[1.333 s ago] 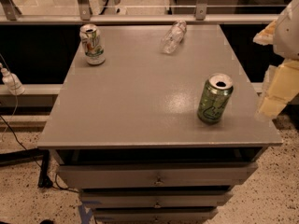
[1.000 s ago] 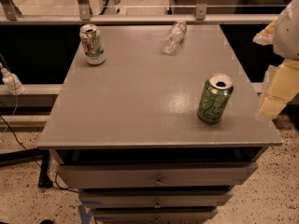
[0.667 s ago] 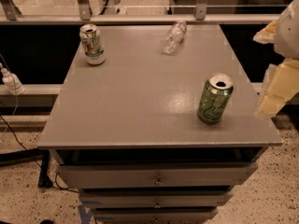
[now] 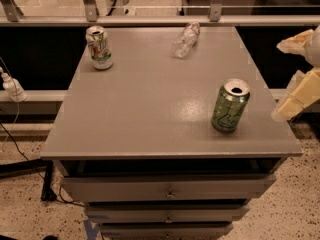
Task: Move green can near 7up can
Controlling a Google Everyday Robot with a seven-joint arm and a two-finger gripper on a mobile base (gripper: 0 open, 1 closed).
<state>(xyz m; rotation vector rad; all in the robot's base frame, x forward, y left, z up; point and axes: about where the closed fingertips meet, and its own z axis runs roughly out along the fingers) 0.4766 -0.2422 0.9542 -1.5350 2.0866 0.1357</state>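
Standing on the grey table [image 4: 145, 109], near its front right corner, is the green can [image 4: 230, 105]. It is green all over, with darker green swirls on its side. Its silver top has a dark hole in it. I cannot read any words on it.

Far away from it, at the back left corner, stands the 7up can [image 4: 99, 47]. This one is mostly white, with green letters and a small red-orange mark. The letters are too fuzzy to read. It has a silver top too. The two cans are well apart, with lots of bare table between them.

A see-through plastic bottle [image 4: 186, 39] lies on its side near the back edge of the table, closer to the right. I cannot see a label on it.

The gripper [image 4: 276, 80] pokes in from the right side, just past the right edge of the table. Its two pale yellow fingers [image 4: 299, 98] are spread wide apart, one higher up and one lower down. Nothing is held between them. The lower finger is near the green can but is not touching it.

Under the table top are grey drawers [image 4: 170, 190] with small knobs. Behind the table runs a metal rail [image 4: 150, 20]. A white bottle by a thin cord sits off to the left. The floor [image 4: 300, 209] is light with tiny dark speckles.
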